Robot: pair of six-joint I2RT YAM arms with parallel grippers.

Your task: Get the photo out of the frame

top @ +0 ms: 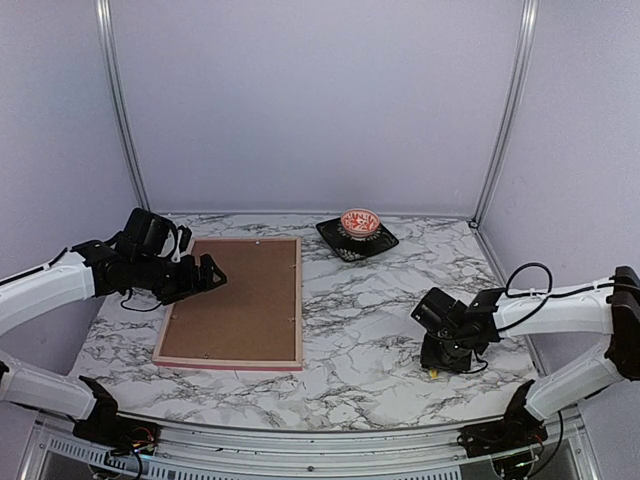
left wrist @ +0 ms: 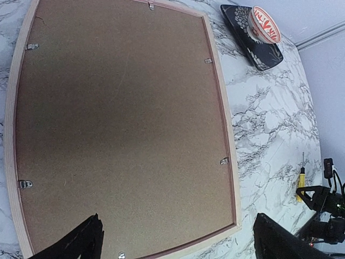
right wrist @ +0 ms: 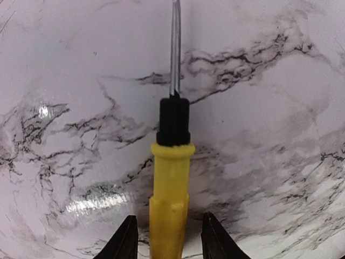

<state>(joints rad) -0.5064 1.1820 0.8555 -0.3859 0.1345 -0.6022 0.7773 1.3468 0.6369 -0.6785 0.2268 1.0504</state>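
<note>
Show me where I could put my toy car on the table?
Bare marble lies between the frame and the screwdriver, and along the near edge. It's crowded at the back by the bowl on its black tray.

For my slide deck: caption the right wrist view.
Right gripper straddles a yellow-handled screwdriver lying on the marble table.

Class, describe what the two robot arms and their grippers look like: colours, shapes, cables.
The left arm and right arm have white tubular links with black joints. The left gripper and right gripper are black, each with two tapered fingers. Black cable loops above the right arm.
</note>
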